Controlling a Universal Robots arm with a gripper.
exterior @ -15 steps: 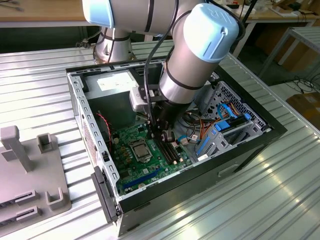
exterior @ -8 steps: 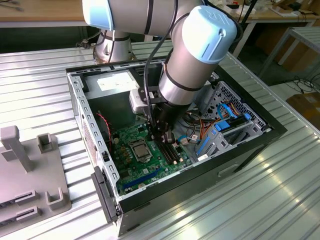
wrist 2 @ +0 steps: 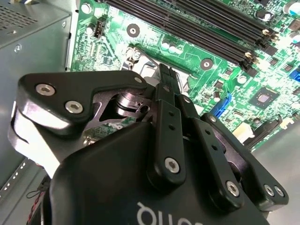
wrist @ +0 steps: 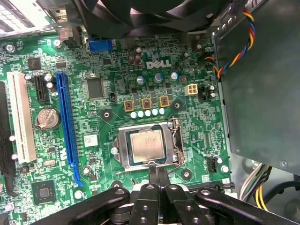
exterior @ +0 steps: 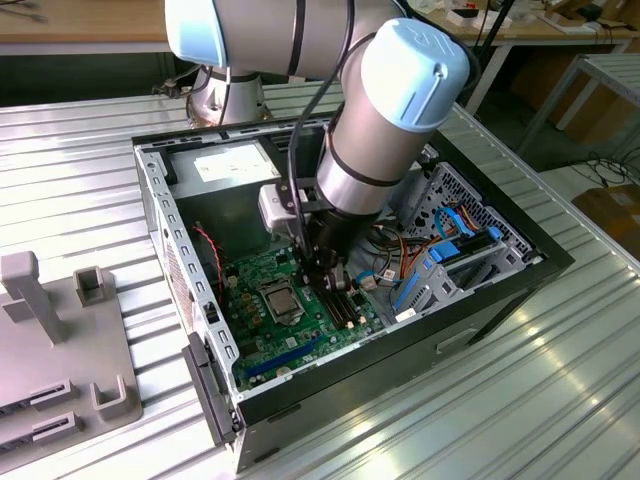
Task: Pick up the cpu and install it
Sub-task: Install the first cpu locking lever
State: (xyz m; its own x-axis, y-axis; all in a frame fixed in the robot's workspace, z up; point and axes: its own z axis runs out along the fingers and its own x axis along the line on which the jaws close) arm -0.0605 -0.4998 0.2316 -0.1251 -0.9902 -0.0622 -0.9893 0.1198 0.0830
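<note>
Silver-grey cpu (wrist: 146, 145), small, flat and square, lay seated inside the metal-framed socket (wrist: 148, 145) on the green motherboard (wrist: 112, 70) in the first wrist view; its top was plain metal with faint print too small to make out. Pincer (wrist: 158, 174) stood just beside the socket's edge, fingertips pressed together and holding nothing. A dark fan shroud (wrist: 140, 14) cut off the board's far side; a grey metal box (wrist: 258, 93) hid another edge.

Second wrist view: pincer (wrist 2: 168, 74) body covered most of the socket (wrist 2: 140, 63), so the cpu could not be made out; black memory slots (wrist 2: 197, 28) ran across the motherboard (wrist 2: 117, 42).

Exterior view: open computer case (exterior: 160, 200) lay on the ribbed metal tabletop (exterior: 480, 400), holding motherboard (exterior: 290, 330), socket (exterior: 277, 297) and coloured cables (exterior: 440, 250). Arm (exterior: 390, 110) hid the case's middle. Grey plastic fixture (exterior: 60, 340) was cut off at the exterior view's left.
</note>
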